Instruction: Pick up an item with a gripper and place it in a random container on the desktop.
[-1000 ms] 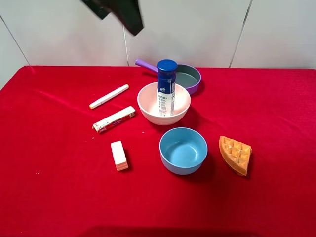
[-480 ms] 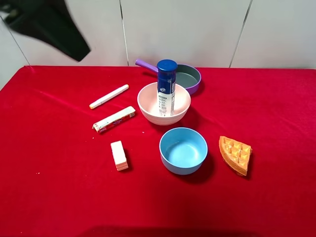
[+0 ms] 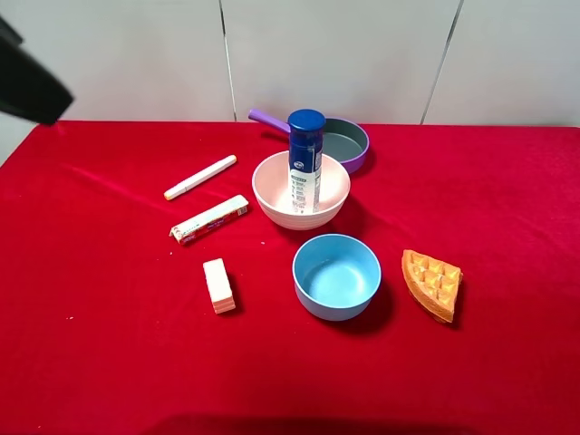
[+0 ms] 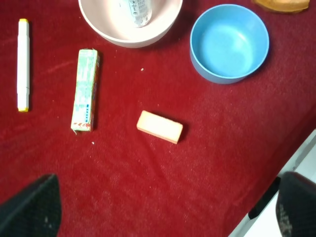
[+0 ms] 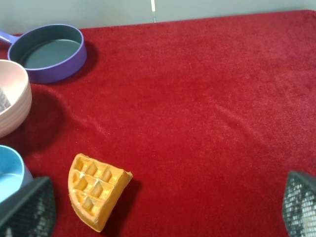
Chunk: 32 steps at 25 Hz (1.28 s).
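The bottle (image 3: 305, 159), with a dark-blue cap and a white-and-blue label, stands upright inside the pale pink bowl (image 3: 272, 195) on the red desktop (image 3: 109, 344). In the left wrist view the bowl (image 4: 103, 24) and the bottle's lower part (image 4: 136, 7) show at the frame edge. My left gripper (image 4: 163, 207) is open and empty, high above the table and well away from the bowl. Its arm (image 3: 27, 86) shows at the far left edge of the exterior view. My right gripper (image 5: 163, 205) is open and empty, above the right side of the table.
A light-blue bowl (image 3: 336, 275) sits in front of the pink bowl and a purple-handled pan (image 3: 349, 143) behind it. A white marker (image 3: 199, 177), a printed stick pack (image 3: 210, 219) and a pale block (image 3: 218, 285) lie to the left. A waffle piece (image 3: 432, 284) lies to the right.
My left arm has swung from above the table's back middle to the far left edge of the exterior view. The bottle stays upright in the pink bowl.
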Available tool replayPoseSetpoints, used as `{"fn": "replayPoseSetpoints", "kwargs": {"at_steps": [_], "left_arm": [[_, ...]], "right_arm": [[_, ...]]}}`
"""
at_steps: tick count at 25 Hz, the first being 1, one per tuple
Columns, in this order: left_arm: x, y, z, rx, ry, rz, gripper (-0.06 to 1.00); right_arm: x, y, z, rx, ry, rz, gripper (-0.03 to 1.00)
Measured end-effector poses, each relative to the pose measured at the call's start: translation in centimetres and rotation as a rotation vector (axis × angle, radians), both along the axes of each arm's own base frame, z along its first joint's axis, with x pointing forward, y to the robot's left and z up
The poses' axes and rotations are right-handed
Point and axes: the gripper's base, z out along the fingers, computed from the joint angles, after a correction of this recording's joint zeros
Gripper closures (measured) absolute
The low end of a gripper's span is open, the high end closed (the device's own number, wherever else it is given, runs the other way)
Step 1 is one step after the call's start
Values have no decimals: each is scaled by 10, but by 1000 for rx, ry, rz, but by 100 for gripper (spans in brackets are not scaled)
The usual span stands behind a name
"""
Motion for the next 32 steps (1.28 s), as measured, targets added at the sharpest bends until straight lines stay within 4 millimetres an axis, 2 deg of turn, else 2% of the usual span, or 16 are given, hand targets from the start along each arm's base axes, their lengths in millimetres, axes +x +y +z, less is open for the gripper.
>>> {"fn": "replayPoseSetpoints", "kwargs": {"at_steps": [8,15,20,27,32], "left_arm": [[-33,27,-18,-6,-12,61,9],[-64,66,-32,-50,-71,258,9],[-89,87,-52,-69,-118,419,9],[-119,98,-87,-83,-176,592,9],[-131,100,-108,-127,-293,664,9]], "right_arm": [[0,0,0,0,0,0,28],[0,0,0,0,0,0,28],[0,0,0,0,0,0,28],[0,0,0,0,0,0,28],[0,0,0,0,0,0,28]]}}
